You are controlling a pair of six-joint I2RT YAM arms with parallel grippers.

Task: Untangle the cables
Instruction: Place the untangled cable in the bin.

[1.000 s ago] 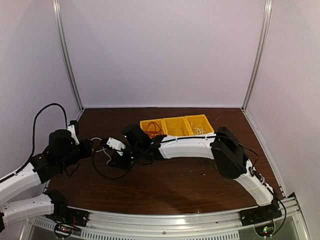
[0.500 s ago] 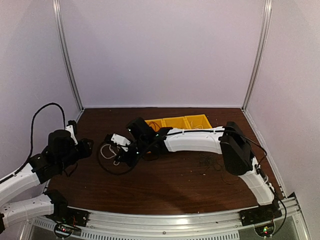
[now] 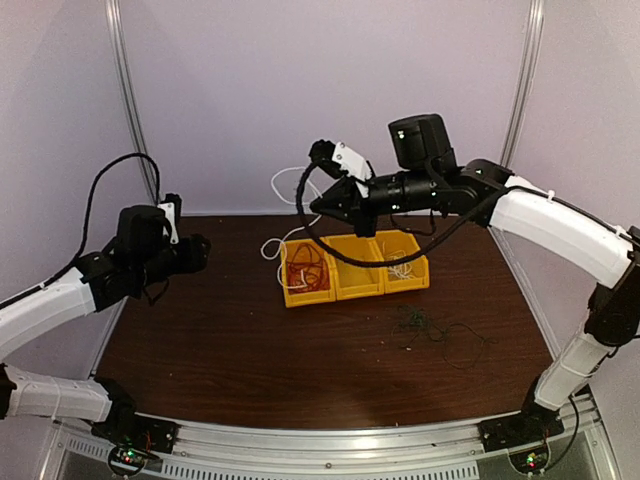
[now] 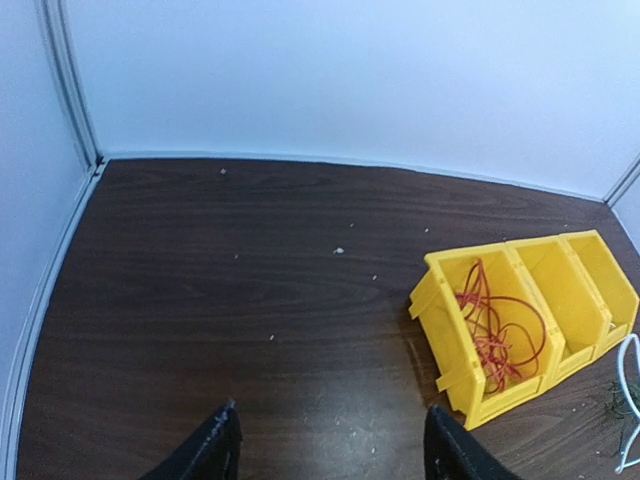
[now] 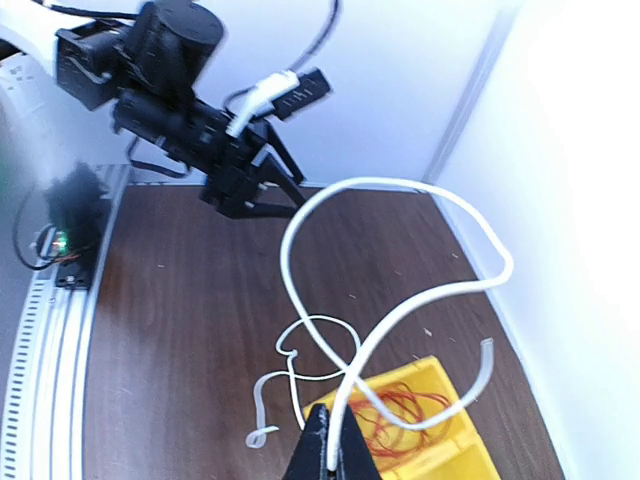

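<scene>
We find a row of three yellow bins (image 3: 358, 291) standing on the counter (image 3: 230, 350), just right of centre in the top view, their side walls touching.

The leftmost bin (image 4: 468, 385) holds a red cable (image 4: 495, 335) in loose loops. So far as we can see, the loops lie inside that one compartment. The middle bin (image 3: 357, 262) shows plain yellow inner walls in the left wrist view. The rightmost bin (image 3: 408, 283) holds a thin white wire (image 3: 400, 267) in a small heap.

The right gripper (image 5: 325, 455) is raised above the bins, in the upper centre of the top view. Its jaws are pressed together on a white cable (image 5: 287, 255). From the jaw tips this cable rises in one broad open loop. A thinner curled tail hangs down beside the leftmost bin, on its left in the top view. We cannot tell whether the tail touches the counter.

A dark tangle of thin wire (image 3: 420, 325) lies on the counter towards the lower right of the top view, in front of the bins and apart from them.

The left gripper (image 4: 330, 455) is at the left of the top view, well apart from the bins. Its jaws stand wide apart over bare counter.
</scene>
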